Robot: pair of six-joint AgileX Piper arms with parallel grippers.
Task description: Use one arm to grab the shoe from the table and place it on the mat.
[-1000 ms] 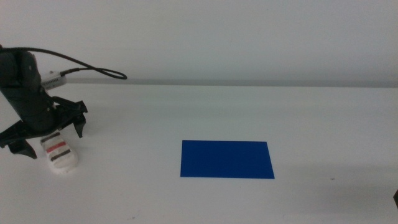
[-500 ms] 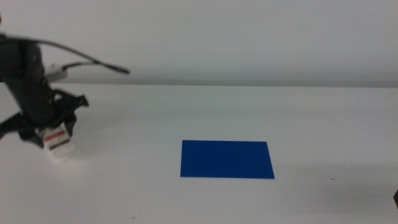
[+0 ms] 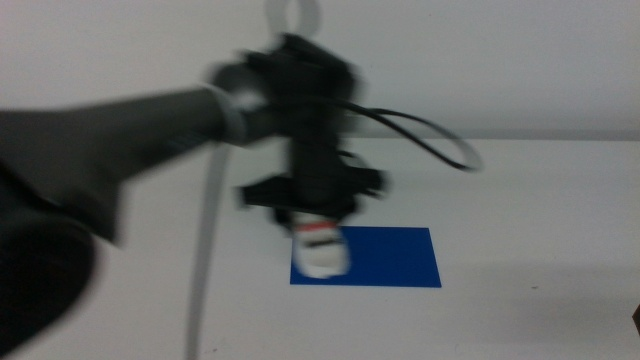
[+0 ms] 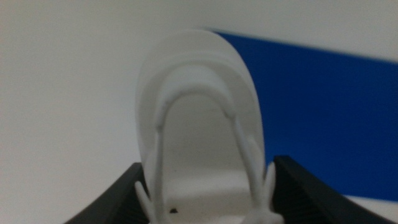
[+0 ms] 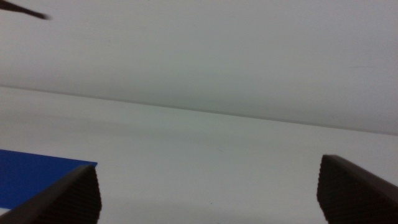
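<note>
The dark left arm [image 3: 120, 135] reaches in from the left, blurred by motion. My left gripper [image 3: 315, 205] is shut on the small white shoe [image 3: 322, 250] with dark and red straps, and holds it over the left end of the deep-blue mat [image 3: 385, 257]. The left wrist view shows the white shoe [image 4: 199, 118] between the two jaws, with the blue mat [image 4: 323, 118] beyond it. My right gripper [image 5: 208, 190] is open and empty, away at the right; a corner of the mat [image 5: 34, 174] shows in its view.
The white table [image 3: 520, 190] spreads around the mat. A black cable [image 3: 430, 135] loops from the left arm's wrist toward the right.
The left arm has swung fast to the right with the shoe in its gripper, from the table's left side to above the mat's left end.
</note>
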